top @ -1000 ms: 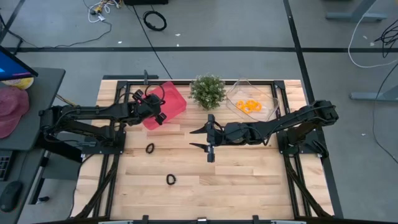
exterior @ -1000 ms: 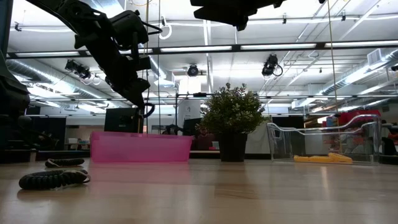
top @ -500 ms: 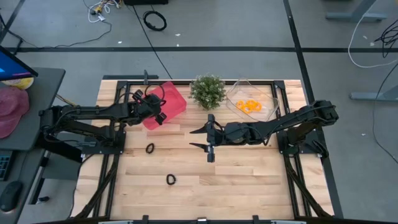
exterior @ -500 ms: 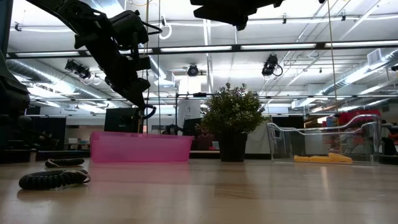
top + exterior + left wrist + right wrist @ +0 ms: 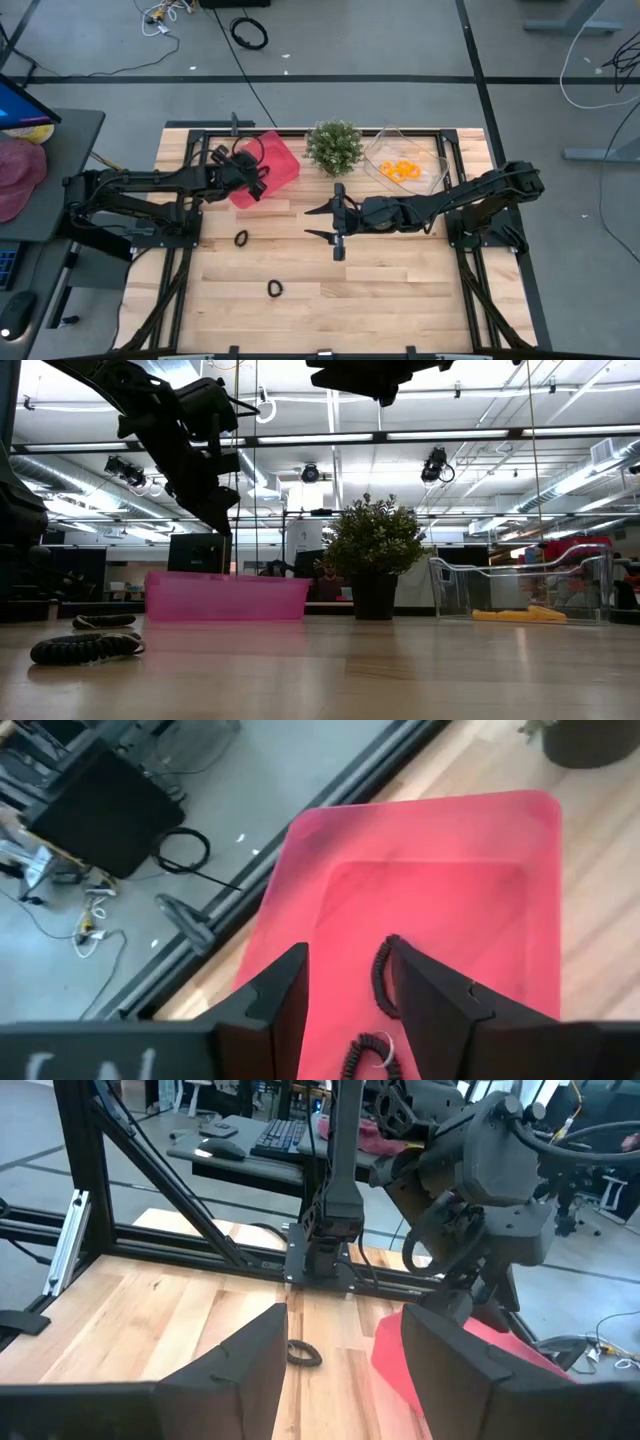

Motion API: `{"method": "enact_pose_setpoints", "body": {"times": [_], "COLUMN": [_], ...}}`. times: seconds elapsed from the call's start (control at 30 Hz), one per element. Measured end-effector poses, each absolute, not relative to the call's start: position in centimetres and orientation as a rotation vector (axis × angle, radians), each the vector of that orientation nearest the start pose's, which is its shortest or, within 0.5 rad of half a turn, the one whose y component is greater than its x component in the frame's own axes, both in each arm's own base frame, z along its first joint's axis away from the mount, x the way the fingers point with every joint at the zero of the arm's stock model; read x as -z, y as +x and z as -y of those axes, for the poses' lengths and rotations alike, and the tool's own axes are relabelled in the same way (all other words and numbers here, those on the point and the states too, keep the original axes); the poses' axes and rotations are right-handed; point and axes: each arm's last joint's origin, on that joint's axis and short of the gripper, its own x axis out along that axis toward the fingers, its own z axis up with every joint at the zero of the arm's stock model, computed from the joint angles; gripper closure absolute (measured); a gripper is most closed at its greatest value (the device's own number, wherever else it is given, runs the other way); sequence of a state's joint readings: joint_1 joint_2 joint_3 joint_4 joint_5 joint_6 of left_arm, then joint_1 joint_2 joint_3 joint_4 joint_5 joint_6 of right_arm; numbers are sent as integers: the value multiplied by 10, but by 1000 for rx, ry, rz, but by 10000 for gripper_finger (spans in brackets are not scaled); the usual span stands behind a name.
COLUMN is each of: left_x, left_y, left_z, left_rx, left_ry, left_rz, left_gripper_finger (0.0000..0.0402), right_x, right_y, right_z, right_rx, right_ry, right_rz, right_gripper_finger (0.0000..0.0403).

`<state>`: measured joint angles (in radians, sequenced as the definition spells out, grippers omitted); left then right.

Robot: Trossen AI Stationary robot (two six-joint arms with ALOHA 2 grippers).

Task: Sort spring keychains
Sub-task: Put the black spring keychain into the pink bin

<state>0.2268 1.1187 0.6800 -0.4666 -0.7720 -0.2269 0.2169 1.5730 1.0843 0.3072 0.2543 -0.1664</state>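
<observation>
Left hand: your left hand [image 5: 258, 183] hangs over the pink tray [image 5: 283, 158] at about 11 o'clock on the worktop [image 5: 400, 290]. In the left wrist view its two fingers [image 5: 275, 1000] stand apart with nothing between them, so it is open.

Right hand: your right hand [image 5: 322, 222] sits near the middle of the worktop, pointing toward 9 o'clock. Its fingers are spread wide and empty; the right wrist view shows them [image 5: 240, 1355] well apart.

Black keychains in the tray: through the left wrist view you see two black coiled keychains [image 5: 382, 982] lying on the pink tray floor, one just beyond the other.

Black keychains on the worktop: one black loop [image 5: 241, 238] lies at about 9 o'clock, clear of the tray; a second black loop [image 5: 275, 289] lies at about 7 o'clock, well apart from the first. In the low view both lie flat on the wood at the near left [image 5: 85, 648].

Orange keychains: the orange loops [image 5: 400, 170] lie bunched in the clear tray [image 5: 437, 165] at about 1 o'clock. You cannot count them from here.

Plant: the potted plant [image 5: 333, 147] stands at 12 o'clock, between the pink tray and the clear tray.
</observation>
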Motion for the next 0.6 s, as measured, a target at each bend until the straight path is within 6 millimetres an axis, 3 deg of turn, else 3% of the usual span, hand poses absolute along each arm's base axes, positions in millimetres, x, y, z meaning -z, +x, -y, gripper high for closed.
{"method": "enact_pose_setpoints", "body": {"times": [0.23, 0.47, 0.6], "left_x": [-222, -222, -222], "left_y": [196, 196, 196], "left_z": [-67, -67, -67], "left_rx": [-1053, -1053, -1053], "left_ry": [79, 80, 80], "left_rz": [-788, -788, -789], "left_gripper_finger": [252, 252, 252], "right_x": [-289, -300, -307], "right_y": [352, 334, 319], "right_z": [-69, -55, -55], "right_rx": [46, 442, 321], "right_ry": [-312, -355, -318], "right_rz": [-175, -282, -300], "right_gripper_finger": [204, 204, 204]}}
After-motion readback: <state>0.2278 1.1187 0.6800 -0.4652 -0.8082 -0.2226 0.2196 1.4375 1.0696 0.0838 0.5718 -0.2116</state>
